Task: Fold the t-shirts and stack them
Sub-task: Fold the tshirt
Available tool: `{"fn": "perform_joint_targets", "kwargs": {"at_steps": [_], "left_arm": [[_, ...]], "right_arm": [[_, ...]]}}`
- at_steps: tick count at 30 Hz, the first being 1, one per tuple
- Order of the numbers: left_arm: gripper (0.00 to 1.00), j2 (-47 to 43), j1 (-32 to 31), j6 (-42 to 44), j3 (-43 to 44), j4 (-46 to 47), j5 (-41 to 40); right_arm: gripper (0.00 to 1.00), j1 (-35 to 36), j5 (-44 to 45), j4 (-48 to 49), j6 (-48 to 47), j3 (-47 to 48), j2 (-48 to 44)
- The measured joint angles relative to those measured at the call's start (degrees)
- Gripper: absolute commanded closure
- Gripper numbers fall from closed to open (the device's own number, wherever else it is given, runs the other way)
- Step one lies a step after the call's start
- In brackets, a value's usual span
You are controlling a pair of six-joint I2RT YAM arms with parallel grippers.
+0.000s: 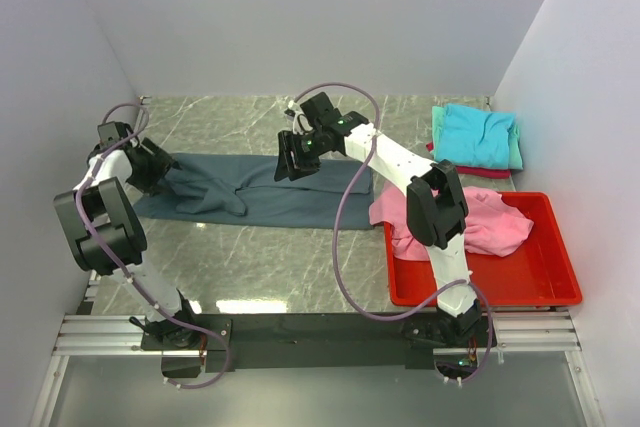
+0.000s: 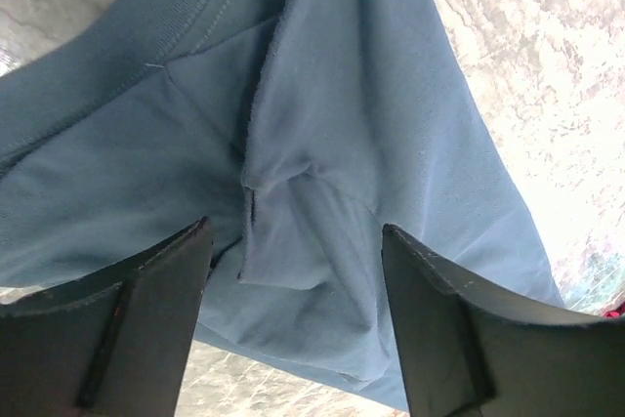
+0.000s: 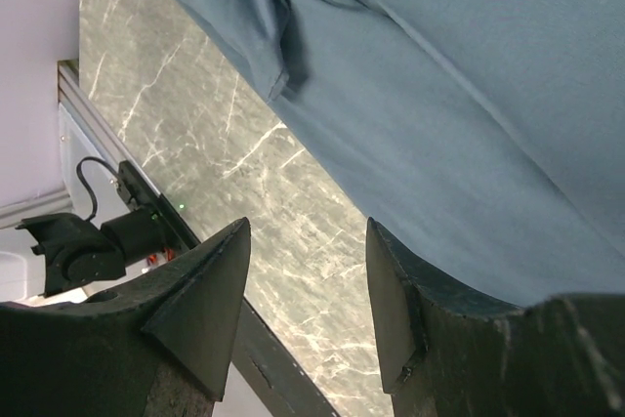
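Note:
The dark slate blue-grey t-shirt (image 1: 270, 197) lies spread across the middle of the marble table, bunched at its left end. My left gripper (image 1: 168, 175) is open over that bunched left end; the left wrist view shows a fold of the cloth (image 2: 303, 222) between the open fingers (image 2: 146, 310). My right gripper (image 1: 292, 165) is open, hovering above the shirt's upper middle edge; in the right wrist view the shirt (image 3: 439, 95) lies beyond the open fingers (image 3: 205, 290). The pink t-shirt (image 1: 490, 222) lies crumpled in the red bin. Turquoise (image 1: 478, 134), mint (image 1: 514, 152) and red (image 1: 480, 171) folded tees are stacked at the far right.
The red plastic bin (image 1: 520, 282) stands at the right front, partly behind my right arm (image 1: 436, 209). White walls close in the left, back and right. The arms' base rail (image 1: 300, 332) runs along the near edge.

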Motion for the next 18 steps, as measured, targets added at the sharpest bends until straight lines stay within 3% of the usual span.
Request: {"fn": "perform_joint_targets", "kwargs": {"at_steps": [6, 13, 18], "left_arm": [[0.41, 0.7, -0.7, 0.1, 0.0, 0.7, 0.2], [1.0, 3.6, -1.1, 1.3, 0.7, -0.3, 0.9], [1.0, 5.0, -1.1, 2.9, 4.5, -3.5, 0.9]], "right_arm": [[0.43, 0.0, 0.3, -0.3, -0.2, -0.2, 0.0], [0.43, 0.0, 0.6, -0.3, -0.2, -1.6, -0.3], [0.43, 0.0, 0.9, -0.3, -0.2, -3.3, -0.4]]}}
